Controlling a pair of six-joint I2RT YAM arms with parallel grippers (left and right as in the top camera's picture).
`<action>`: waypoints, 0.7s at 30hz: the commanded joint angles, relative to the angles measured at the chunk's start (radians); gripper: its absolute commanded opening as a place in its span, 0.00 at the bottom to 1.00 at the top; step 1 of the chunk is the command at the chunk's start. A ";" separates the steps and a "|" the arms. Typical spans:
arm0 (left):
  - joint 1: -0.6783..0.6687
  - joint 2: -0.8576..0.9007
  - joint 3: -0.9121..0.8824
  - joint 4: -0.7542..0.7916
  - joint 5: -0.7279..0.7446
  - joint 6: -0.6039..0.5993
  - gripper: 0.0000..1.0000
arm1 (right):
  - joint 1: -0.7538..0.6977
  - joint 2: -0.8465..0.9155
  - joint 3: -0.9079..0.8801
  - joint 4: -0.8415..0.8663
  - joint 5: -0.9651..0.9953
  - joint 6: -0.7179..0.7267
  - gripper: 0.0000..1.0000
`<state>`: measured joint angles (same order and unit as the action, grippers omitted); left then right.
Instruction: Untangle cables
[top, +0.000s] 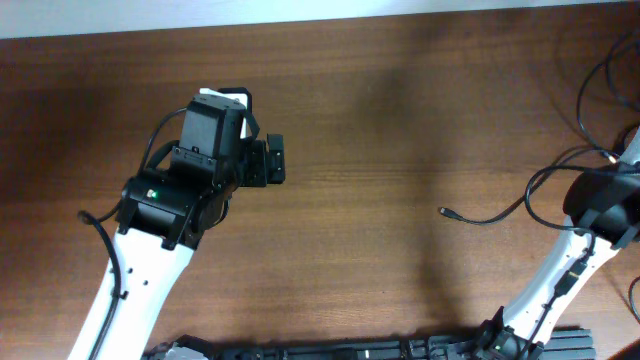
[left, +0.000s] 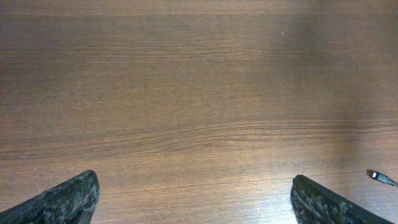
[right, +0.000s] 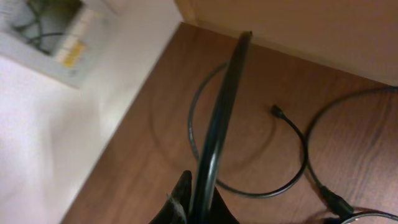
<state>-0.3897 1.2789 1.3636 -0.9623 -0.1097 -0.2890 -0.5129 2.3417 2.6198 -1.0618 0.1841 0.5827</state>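
Note:
Thin black cables (top: 560, 165) lie looped at the table's right side. One loose plug end (top: 443, 211) points left toward the middle. In the right wrist view my right gripper (right: 202, 202) is shut on a cable (right: 224, 106) that runs up and away from the jaws, above a cable loop (right: 249, 186) with a small plug (right: 275, 112) on the wood. My left gripper (top: 275, 160) hovers over bare wood at centre left, well apart from the cables. It is open, its fingers (left: 62, 199) wide with nothing between them. A plug tip (left: 376, 176) shows at the far right.
More black cords (top: 590, 90) curl at the table's top right corner. The right arm (top: 560, 270) rises from the front edge. In the right wrist view the table edge (right: 134, 93) drops to a white floor, and a tan board (right: 298, 31) stands behind.

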 joint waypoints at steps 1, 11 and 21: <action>0.005 -0.016 0.011 -0.001 -0.011 -0.010 0.99 | -0.026 0.029 -0.028 0.004 0.041 -0.002 0.04; 0.005 -0.016 0.011 -0.001 -0.011 -0.010 0.99 | -0.050 0.036 -0.038 -0.026 0.029 -0.002 1.00; 0.005 -0.016 0.011 -0.002 -0.011 -0.010 0.99 | -0.028 -0.008 -0.037 -0.113 -0.173 -0.061 0.99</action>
<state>-0.3897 1.2789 1.3636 -0.9627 -0.1097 -0.2890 -0.5556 2.3753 2.5858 -1.1564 0.0685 0.5659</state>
